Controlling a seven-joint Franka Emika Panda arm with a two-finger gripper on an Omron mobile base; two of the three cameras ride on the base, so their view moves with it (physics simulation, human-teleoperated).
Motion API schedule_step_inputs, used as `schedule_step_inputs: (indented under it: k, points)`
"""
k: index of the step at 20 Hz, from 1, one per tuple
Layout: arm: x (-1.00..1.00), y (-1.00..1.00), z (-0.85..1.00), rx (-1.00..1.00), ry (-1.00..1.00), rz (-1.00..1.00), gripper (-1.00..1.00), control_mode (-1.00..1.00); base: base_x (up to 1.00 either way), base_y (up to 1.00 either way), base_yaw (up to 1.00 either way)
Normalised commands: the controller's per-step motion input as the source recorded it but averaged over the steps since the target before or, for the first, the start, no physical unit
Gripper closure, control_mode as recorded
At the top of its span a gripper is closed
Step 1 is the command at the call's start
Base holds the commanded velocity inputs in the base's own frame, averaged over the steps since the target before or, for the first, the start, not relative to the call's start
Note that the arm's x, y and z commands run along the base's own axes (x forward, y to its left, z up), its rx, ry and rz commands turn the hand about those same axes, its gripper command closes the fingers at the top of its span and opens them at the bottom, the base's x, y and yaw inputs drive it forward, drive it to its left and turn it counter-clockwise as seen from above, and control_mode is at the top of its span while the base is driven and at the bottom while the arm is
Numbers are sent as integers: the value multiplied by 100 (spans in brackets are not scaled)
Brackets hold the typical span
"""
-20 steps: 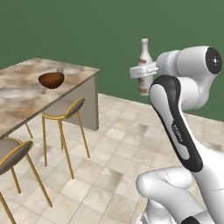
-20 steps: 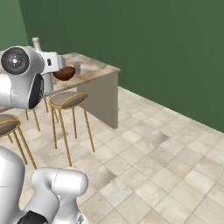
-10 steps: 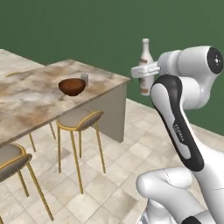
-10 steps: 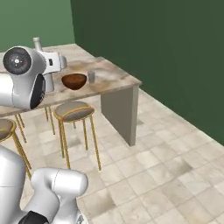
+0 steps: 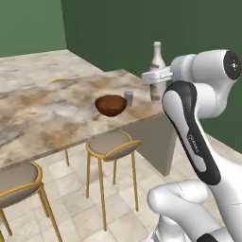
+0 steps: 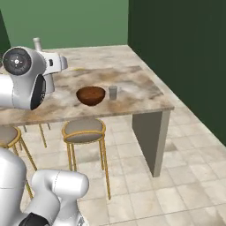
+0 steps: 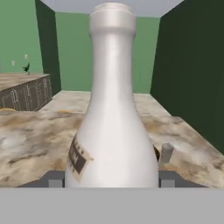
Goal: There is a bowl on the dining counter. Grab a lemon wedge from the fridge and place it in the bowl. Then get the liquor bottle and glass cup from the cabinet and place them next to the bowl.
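On the marbled tabletop, the reddish-brown bowl sits near the front edge, with the glass cup standing just beside it on its right. Two stools stand below that edge. Right of the cup, the claw is clamped on the upright liquor bottle, held in the air near the tabletop's end.

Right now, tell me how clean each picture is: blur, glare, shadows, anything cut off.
Left base view: sharp, flat even light, no glare; the stools cast only faint shadows on the floor tiles. Right base view: equally crisp, the bowl and cup clear on the counter. Hand view: the bottle sits so close it looms large, its base cut off; the background stays sharp.
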Motion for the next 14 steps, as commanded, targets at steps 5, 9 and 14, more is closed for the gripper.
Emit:
schedule_step_inputs:
  k: [5,9,14]
  points:
    - [0,0,0,0,0,0,100,100,99,-37,48]
    - [0,0,0,0,0,0,100,100,82,-33,42]
    - [6,12,-2,-4,1,0,100,-100,21,-1,6]
